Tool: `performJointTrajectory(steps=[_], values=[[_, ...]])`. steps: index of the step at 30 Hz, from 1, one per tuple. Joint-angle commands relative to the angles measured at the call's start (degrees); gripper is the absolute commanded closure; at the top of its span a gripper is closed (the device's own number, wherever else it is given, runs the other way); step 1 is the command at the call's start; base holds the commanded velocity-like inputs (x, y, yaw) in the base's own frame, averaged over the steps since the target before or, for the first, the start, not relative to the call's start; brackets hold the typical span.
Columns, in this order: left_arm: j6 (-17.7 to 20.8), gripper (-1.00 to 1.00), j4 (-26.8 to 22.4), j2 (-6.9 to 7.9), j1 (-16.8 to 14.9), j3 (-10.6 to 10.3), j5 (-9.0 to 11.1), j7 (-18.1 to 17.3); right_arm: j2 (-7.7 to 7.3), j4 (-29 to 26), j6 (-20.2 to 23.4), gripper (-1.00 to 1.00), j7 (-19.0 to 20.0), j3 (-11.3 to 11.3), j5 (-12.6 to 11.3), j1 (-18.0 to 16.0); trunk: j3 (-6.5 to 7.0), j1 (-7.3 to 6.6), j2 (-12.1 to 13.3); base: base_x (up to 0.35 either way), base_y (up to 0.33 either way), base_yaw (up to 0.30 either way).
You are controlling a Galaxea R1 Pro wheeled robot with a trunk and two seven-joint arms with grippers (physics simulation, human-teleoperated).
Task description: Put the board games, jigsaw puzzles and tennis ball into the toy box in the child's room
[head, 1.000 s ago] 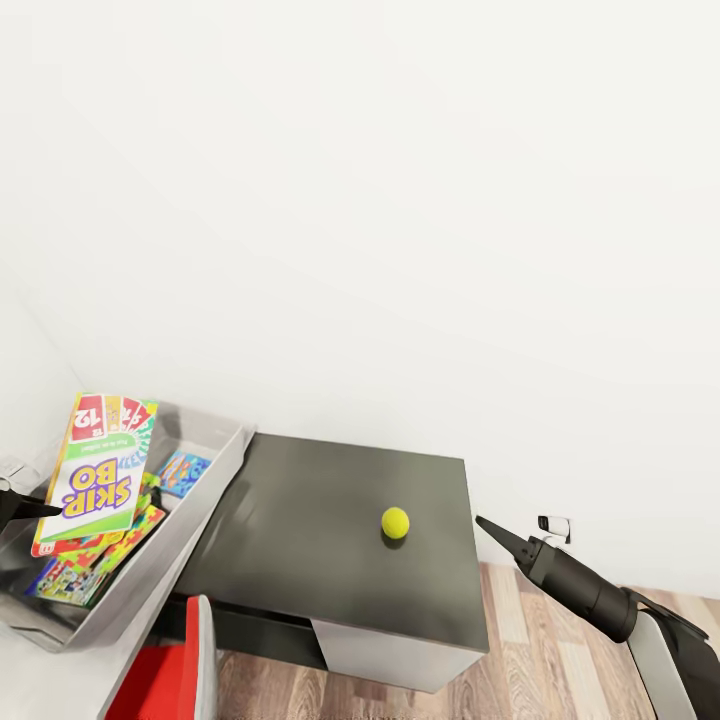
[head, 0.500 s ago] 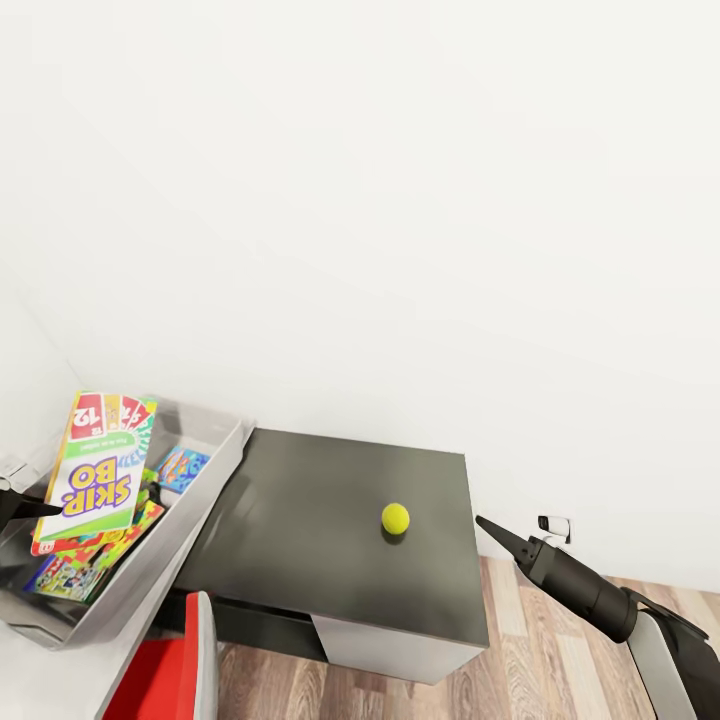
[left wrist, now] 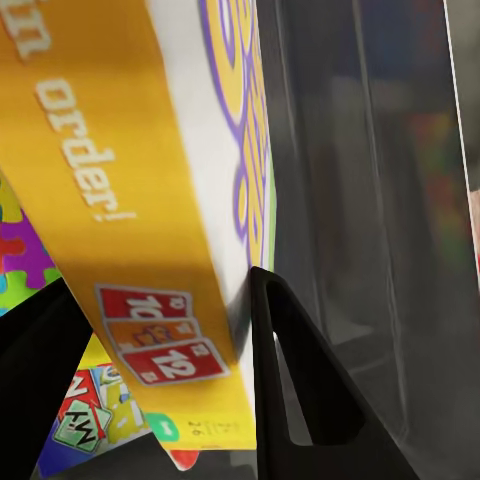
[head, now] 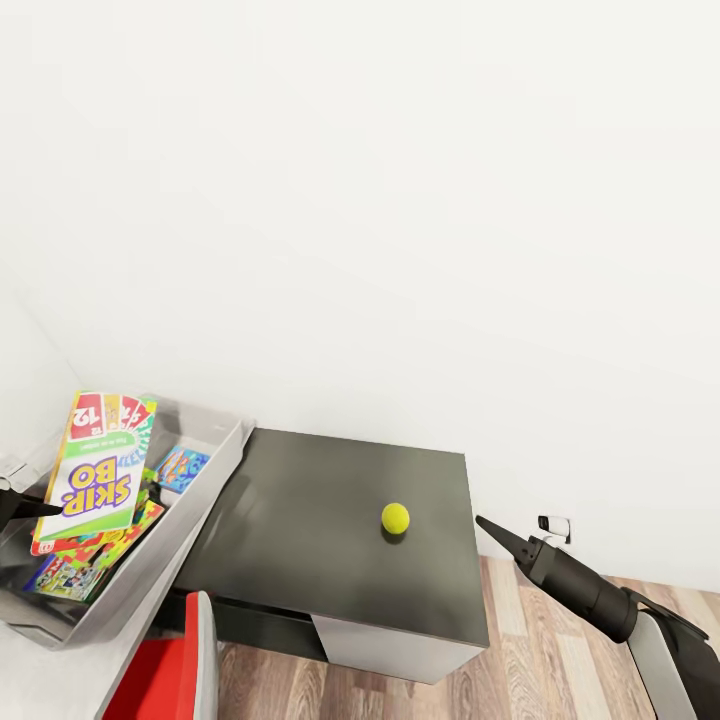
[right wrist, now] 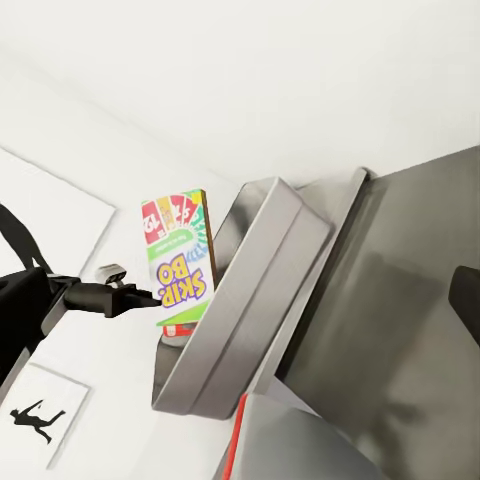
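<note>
1. Since a second ago, the card game box (head: 98, 470) and the toy box have barely moved in the head view; the tennis ball (head: 395, 517) has barely shifted.
2. The left gripper (left wrist: 150, 330) is clenched on the card game box, one dark finger on each side of its yellow edge, holding it tilted over the toy box.
3. Inside the grey toy box lie colourful puzzle and game boxes (head: 75, 565), partly under the held box.
4. The tennis ball rests alone on the dark table (head: 320, 540), well apart from the toy box, towards the table's right side.
5. The right gripper (head: 495, 533) hangs beside the table's right edge, over the wooden floor (head: 560, 670); its fingers are spread wide open, empty.
6. A red chair (head: 165, 670) stands just in front of the toy box.
</note>
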Motion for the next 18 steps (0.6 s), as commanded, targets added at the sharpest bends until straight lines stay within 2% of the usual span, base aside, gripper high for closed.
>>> performJointTrajectory(steps=[1, 9, 10, 18], values=[[0.7, 1.0, 0.0, -0.03, 0.0, 0.1, -0.8, -0.5, -0.01, 0.0, 0.4, -1.0, 0.0, 0.0, -0.2, 0.0, -0.11, 0.04, -0.1, 0.0, 0.0, 0.0], [0.7, 1.0, 0.0, -0.03, 0.0, 0.1, -0.8, -0.5, -0.01, 0.0, 0.4, -1.0, 0.0, 0.0, -0.2, -0.1, -0.11, 0.04, -0.1, 0.0, 0.0, 0.0], [0.7, -1.0, 0.0, -0.03, 0.0, 0.1, -0.8, -0.5, -0.01, 0.0, 0.4, -1.0, 0.0, 0.0, -0.2, -0.1, -0.11, 0.04, -0.1, 0.0, 0.0, 0.0], [0.7, -1.0, 0.0, -0.11, 0.0, 0.1, -0.8, -0.5, 0.0, 0.0, 0.3, -1.0, 0.0, 0.0, -0.2, -0.1, -0.11, 0.04, -0.1, 0.0, 0.0, 0.0]])
